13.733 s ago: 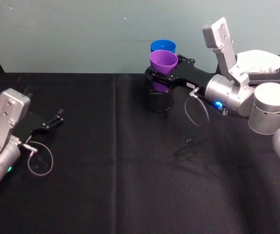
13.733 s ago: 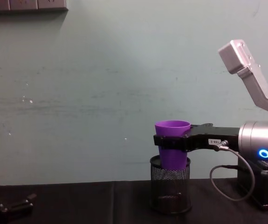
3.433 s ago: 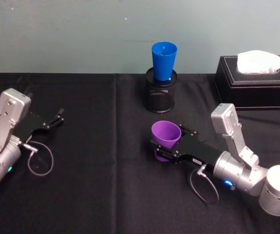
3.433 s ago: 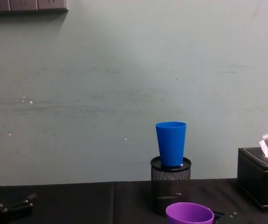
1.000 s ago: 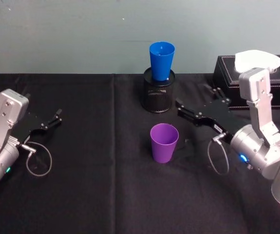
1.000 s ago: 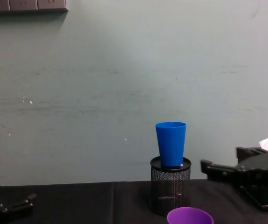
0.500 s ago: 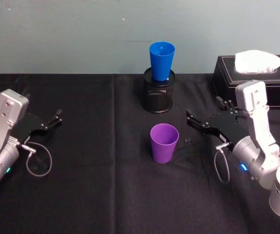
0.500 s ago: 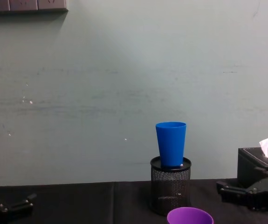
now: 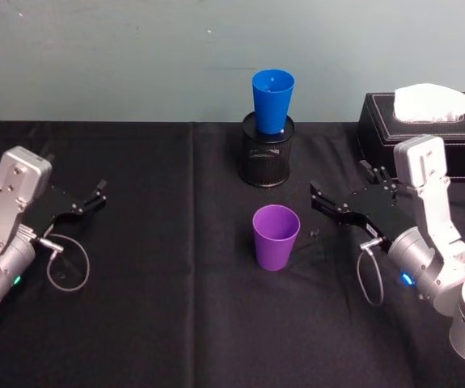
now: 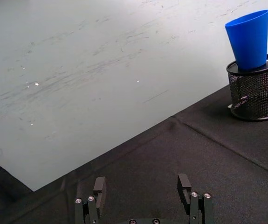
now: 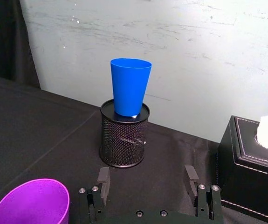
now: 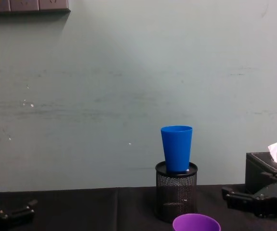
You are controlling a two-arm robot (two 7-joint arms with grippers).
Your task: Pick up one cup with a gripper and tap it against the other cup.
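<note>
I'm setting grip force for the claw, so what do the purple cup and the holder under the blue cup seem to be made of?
The purple cup looks like smooth, matte, thin-walled plastic of even colour. The holder looks like black metal wire mesh, judging by its see-through grid wall and solid rim. The blue cup standing on it looks like plastic too.

Smooth plastic purple cup [image 9: 276, 235], blue cup [image 9: 272, 99]; matt black cloth [image 9: 175, 323].

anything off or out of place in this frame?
Only one oddity: the blue cup stands upright on the closed top of the mesh pen holder, not on the table. The purple cup stands upright and free beside the open right gripper. No spills.
</note>
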